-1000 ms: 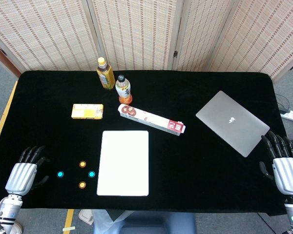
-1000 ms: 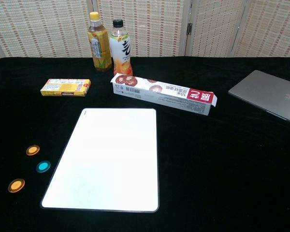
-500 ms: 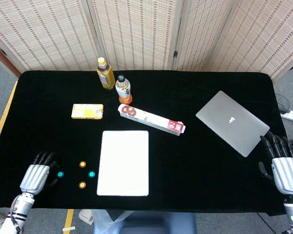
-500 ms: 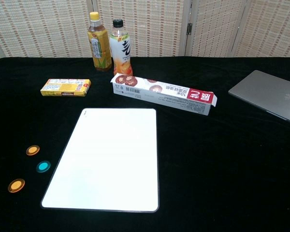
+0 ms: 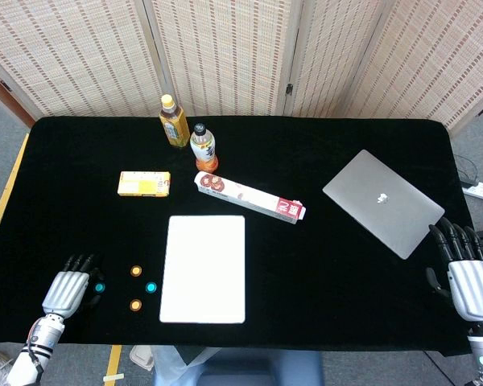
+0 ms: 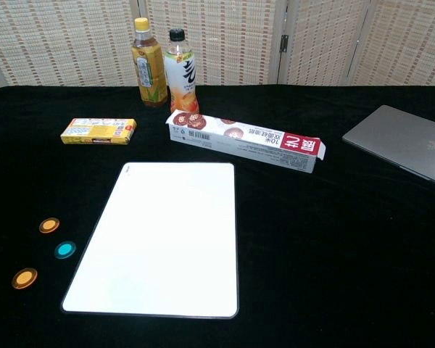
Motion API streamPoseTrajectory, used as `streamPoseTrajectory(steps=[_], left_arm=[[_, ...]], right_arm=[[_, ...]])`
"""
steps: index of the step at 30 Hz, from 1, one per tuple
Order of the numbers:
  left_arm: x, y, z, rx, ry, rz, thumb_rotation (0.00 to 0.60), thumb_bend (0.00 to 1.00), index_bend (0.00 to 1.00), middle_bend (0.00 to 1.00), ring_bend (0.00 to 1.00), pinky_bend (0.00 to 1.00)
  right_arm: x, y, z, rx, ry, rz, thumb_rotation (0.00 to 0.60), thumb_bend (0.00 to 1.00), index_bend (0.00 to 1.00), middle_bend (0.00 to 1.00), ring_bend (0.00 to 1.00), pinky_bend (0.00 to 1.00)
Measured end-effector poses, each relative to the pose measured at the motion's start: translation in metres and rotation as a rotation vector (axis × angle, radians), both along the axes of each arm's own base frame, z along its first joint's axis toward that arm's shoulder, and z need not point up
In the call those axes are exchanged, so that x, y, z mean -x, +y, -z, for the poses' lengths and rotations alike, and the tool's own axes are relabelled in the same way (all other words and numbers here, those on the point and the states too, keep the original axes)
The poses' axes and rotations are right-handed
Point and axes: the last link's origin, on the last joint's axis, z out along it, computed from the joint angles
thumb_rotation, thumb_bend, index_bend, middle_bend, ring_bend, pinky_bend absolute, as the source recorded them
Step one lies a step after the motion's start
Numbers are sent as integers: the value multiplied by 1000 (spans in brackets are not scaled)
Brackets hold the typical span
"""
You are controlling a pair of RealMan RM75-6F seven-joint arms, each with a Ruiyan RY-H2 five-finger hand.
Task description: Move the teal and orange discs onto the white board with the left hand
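Bright, even light from overhead; both views sharp. The black table (image 5: 322, 265) swallows shadows, the white board (image 6: 163, 235) glows softly, and the laptop (image 5: 384, 202) carries a mild sheen.

Black table (image 5: 322, 265); white board (image 5: 204, 268), discs (image 5: 136, 271), laptop (image 5: 383, 203), bottles (image 5: 175, 121)

"10" on long box (image 6: 245, 142)

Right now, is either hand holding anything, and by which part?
Nothing is visibly held. The left hand sits beside the leftmost teal disc, fingers at its edge; contact cannot be told. The right hand is empty.
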Motion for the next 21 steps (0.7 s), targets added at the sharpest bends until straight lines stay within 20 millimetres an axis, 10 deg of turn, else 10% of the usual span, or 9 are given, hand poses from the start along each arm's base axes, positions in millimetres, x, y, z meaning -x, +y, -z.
streamPoseTrajectory(steps=[21], left_arm=[[6,5,6,24,0,-47,600,370,474,135,79,0]], right_arm=[[3,1,-1,3,-6,7,600,476,0,0,15,0]])
